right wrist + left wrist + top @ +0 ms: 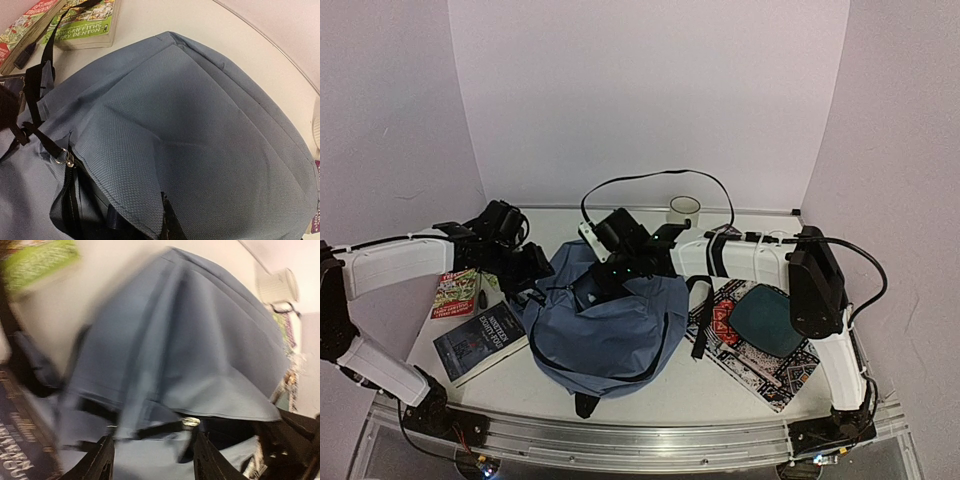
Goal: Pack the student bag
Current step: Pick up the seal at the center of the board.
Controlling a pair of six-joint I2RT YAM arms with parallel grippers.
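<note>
The soft, woven, slate-blue student bag (610,335) was seen crumpled, its edge pinched by the right pincer (603,272), the left pincer (155,457) spread apart.

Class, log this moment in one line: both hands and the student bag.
left hand: open, at student bag | right hand: shut on its raised flap | dark book: outside bag

Soft, even light from overhead fills my top view; the walls (650,90) glow pale lilac and the shadow under the bag (610,330) is faint. My left wrist view is smeared with blur: fabric streaks, the book (20,440) title is barely legible. My right wrist view is sharp, weave showing, dark inside the bag's opening, edges bowed by the lens.
</note>
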